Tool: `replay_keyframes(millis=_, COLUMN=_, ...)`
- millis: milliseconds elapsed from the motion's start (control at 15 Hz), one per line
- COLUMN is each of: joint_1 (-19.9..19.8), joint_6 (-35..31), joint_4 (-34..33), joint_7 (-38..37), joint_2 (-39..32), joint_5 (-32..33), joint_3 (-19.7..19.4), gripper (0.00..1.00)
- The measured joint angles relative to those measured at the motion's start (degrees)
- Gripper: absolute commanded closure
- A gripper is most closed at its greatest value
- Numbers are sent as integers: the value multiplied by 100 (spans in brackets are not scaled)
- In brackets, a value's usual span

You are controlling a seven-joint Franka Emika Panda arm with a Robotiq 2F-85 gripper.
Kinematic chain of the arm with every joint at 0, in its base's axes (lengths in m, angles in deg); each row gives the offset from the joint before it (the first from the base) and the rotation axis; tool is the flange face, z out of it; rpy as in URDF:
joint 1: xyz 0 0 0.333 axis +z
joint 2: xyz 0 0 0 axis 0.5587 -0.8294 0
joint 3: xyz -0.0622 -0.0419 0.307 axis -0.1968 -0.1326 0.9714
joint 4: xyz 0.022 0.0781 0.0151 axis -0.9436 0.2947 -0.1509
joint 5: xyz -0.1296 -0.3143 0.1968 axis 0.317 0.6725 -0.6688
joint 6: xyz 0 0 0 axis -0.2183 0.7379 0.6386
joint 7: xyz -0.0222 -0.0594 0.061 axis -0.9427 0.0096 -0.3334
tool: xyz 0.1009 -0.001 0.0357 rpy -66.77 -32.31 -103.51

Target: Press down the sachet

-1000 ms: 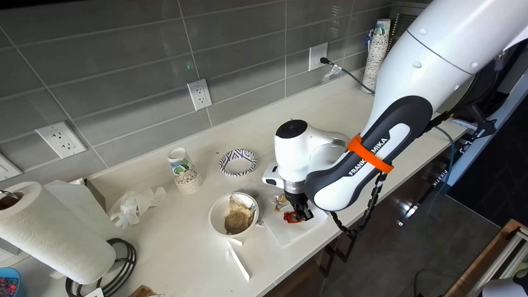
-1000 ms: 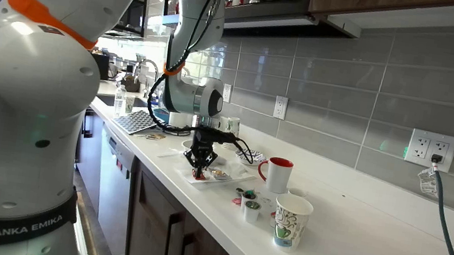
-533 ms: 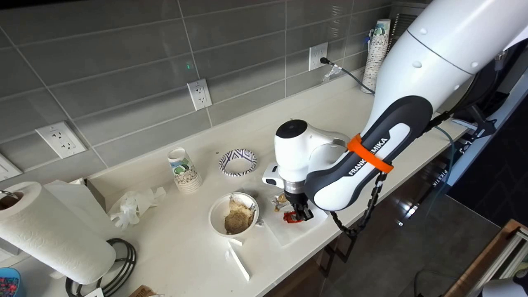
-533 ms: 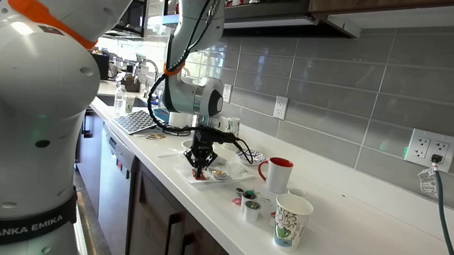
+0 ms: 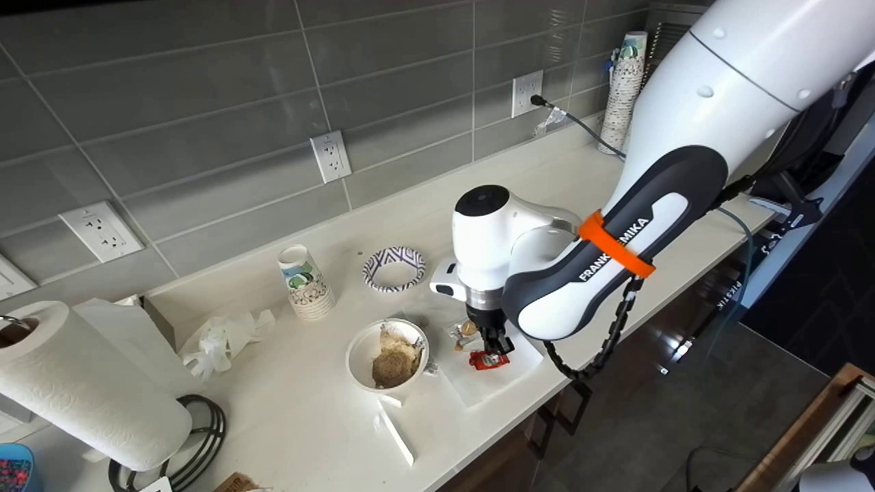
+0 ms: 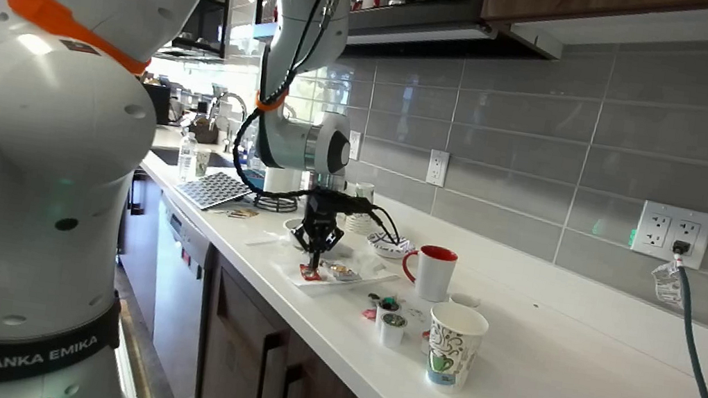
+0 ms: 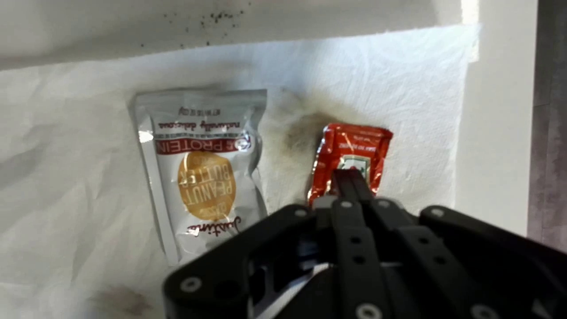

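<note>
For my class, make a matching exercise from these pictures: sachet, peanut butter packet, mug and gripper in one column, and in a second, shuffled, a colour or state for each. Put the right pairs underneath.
Column 1
1. Sachet
2. Peanut butter packet
3. Mug
4. Gripper

Column 2
A. White outside, red inside
B. Shut
C. Mostly red
D. Mostly grey, with some orange

Pairs: 1-C, 2-D, 3-A, 4-B

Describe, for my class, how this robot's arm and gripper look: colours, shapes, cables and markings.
The arm is white and rounded, with black panels, orange straps, a black cable and white FRANKA EMIKA lettering on a black base band. The black gripper has slim fingers and links dotted with round silvery screw heads.
</note>
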State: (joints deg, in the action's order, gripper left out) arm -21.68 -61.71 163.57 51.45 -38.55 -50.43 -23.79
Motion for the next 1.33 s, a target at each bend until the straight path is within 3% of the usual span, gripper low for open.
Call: replay_keyframes(millis=1333, joint_1=1, joint_6=-157, joint_4=-212, joint_7=11, joint_2=-374, joint_5=-4, joint_3=44, gripper=100)
